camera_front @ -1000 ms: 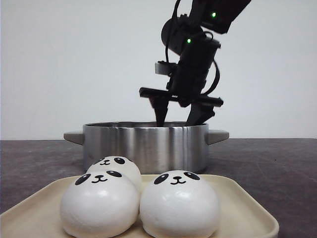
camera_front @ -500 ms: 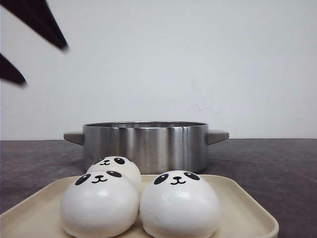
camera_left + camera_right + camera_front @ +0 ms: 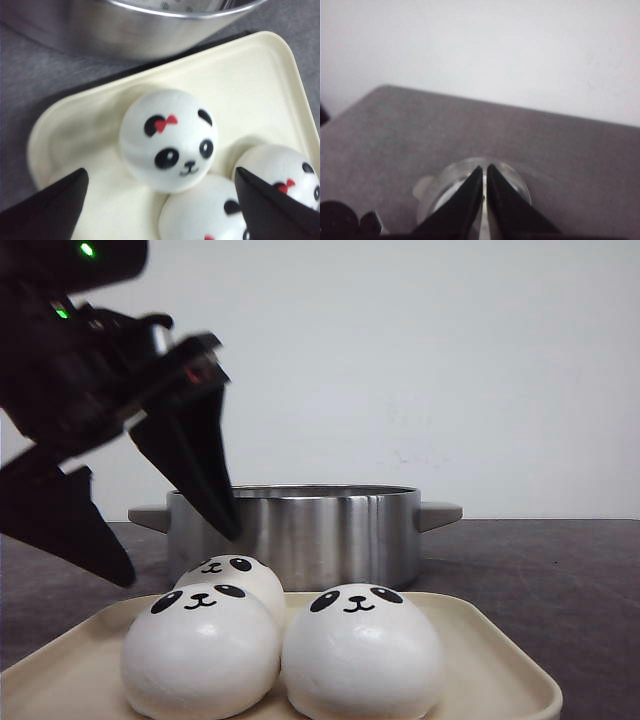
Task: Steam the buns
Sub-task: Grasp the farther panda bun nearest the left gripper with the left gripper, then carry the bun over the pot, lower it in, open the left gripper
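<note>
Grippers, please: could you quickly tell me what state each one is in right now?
Left gripper: open, holding nothing, above the buns on the tray.
Right gripper: closed, empty, high above the pot.

No legible text, label, brand or numeral appears in any view. The only markings are pictorial: black panda faces printed on the buns, with small red bows visible on them in the left wrist view. The steel pot and the cream tray carry no inscription.
</note>
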Available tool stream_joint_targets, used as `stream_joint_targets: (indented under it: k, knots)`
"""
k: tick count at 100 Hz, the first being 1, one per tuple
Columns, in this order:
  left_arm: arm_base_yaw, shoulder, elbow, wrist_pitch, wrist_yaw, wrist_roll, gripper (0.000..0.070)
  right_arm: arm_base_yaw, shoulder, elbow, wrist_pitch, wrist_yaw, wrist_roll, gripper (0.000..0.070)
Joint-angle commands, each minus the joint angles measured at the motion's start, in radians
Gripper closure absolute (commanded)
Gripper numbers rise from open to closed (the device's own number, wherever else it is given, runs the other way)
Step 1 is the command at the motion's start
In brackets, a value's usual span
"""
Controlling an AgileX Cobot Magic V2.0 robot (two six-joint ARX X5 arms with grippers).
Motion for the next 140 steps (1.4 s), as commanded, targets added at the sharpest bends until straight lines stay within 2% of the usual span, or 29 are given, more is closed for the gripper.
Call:
stream_joint_targets:
  k: [1,17,35,40,49,52,69,81,110,116,127,140]
  knots:
    - [-0.019,0.029,0.024,0.035,-0.016,-0.016,0.0154,0.011,0.010,0.015,-0.005,0.005,-0.003,0.0695]
    - [-0.042,0.084,0.027,0.083,-0.070,-0.027,0.0154,0.011,0.014,0.015,-0.007,0.004,0.002,0.0695]
    - [-0.055,0.132,0.027,0.085,-0.080,-0.028,0.0172,0.011,0.014,0.015,-0.007,0.005,0.010,0.0695]
    - [-0.056,0.140,0.027,0.076,-0.080,-0.030,0.0284,0.011,0.014,0.015,-0.006,0.005,0.010,0.0695]
    - [-0.056,0.143,0.027,0.064,-0.079,-0.034,0.0616,0.011,0.014,0.015,-0.006,0.005,0.010,0.0695]
    - [-0.056,0.143,0.027,0.065,-0.078,-0.034,0.0700,0.011,0.014,0.015,-0.006,0.005,0.010,0.0695]
    - [-0.056,0.143,0.031,0.079,-0.079,-0.033,0.0691,0.011,0.014,0.015,-0.007,0.005,0.011,0.0695]
    - [-0.064,0.128,0.065,0.036,-0.076,-0.029,0.0692,0.011,0.014,0.015,-0.007,0.005,0.010,0.0695]
    - [-0.113,-0.068,0.176,-0.027,-0.079,0.001,0.0692,0.011,0.014,0.015,-0.006,0.005,0.009,0.0695]
    - [-0.113,-0.104,0.188,-0.008,-0.110,0.000,0.0691,0.011,0.014,0.015,-0.007,0.005,0.008,0.0695]
    - [-0.100,-0.126,0.202,0.087,-0.245,0.000,0.0691,0.011,0.015,0.015,-0.006,0.005,0.009,0.0695]
    - [-0.031,-0.082,0.241,0.161,-0.261,-0.003,0.0691,0.011,0.021,0.015,-0.004,0.005,0.009,0.0695]
